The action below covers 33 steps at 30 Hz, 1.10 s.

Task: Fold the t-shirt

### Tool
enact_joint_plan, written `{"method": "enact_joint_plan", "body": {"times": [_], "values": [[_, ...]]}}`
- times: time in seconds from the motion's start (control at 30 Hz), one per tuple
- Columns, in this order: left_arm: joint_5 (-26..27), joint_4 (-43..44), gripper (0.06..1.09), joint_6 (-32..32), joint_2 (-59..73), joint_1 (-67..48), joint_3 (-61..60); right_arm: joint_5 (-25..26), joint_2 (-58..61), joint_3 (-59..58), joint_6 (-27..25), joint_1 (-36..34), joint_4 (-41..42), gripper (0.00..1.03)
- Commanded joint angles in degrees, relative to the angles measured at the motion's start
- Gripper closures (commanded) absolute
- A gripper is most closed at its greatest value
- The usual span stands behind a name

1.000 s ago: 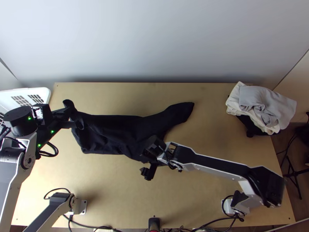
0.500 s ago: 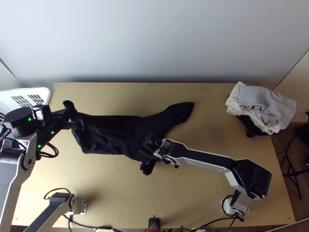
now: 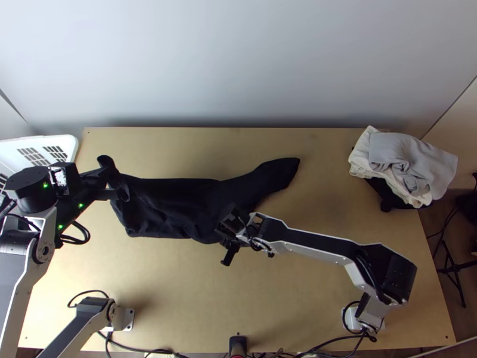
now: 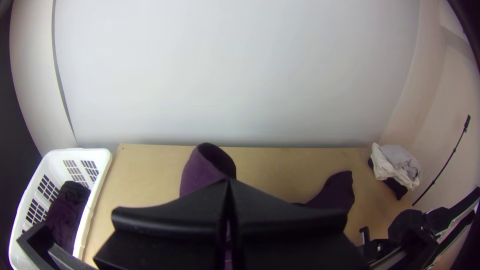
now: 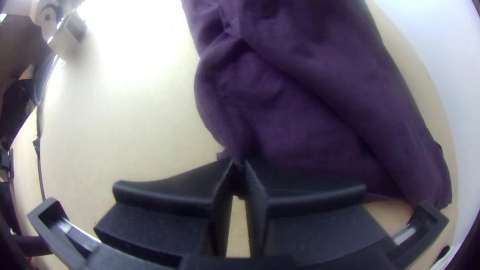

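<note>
We log left gripper [image 4: 228, 182] and right gripper [image 5: 240, 166] with fingers clamped on the shirt [image 3: 179, 203], at one end and its near edge, presumably tensioning it for folding.

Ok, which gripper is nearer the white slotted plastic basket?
Left. The left gripper is just right of the basket; the right gripper is farther right, at the near edge of the black t-shirt.

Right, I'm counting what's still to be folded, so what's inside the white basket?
Dark, bunched cloth lies inside the white basket. Whatever is beneath that cloth is covered, and I can't tell whether it's one garment or several.
</note>
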Motion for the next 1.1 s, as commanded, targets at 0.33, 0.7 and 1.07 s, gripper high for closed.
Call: {"method": "enact_joint_plan", "body": {"times": [0.33,0.7,1.07], "values": [[-0.1,-3.5,1.05,1.3,-0.4,1.3,5.9,0.4,-16.4,10.0,-2.6,-12.2,-13.8,1.00],[-0.2,-9.1,1.05,2.1,-0.2,3.8,16.0,0.7,-23.6,28.8,-3.3,-21.3,-28.1,1.00],[-0.2,-10.4,1.05,5.2,-0.1,6.7,26.8,5.5,-29.2,35.1,-4.2,-21.3,-29.6,1.00]]}}
